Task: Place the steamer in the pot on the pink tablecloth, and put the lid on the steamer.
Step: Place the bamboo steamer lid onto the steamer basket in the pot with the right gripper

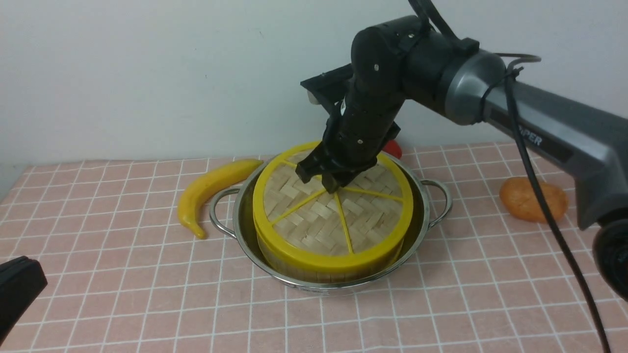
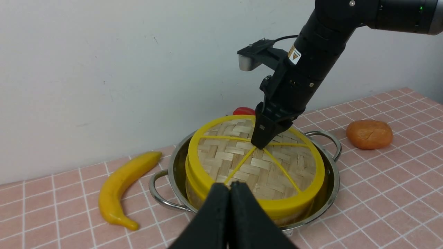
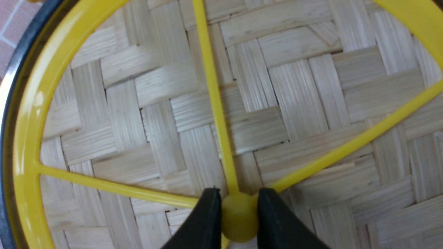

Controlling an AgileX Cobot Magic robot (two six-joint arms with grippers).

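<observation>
Right gripper clasps the knob of the lid, which lies directly beneath it on the steamer in the pot. Left gripper: clenched, empty.

matte black rounded wrist housing at upper middle of the front view, dotted with small silver screws. grey tubular forearm at right, lettered "per" in white, with thin black cable tied alongside. yellow-and-white warning sticker and silver-capped black camera bracket in left wrist view. plain black wedge-shaped left gripper at bottom centre.
</observation>
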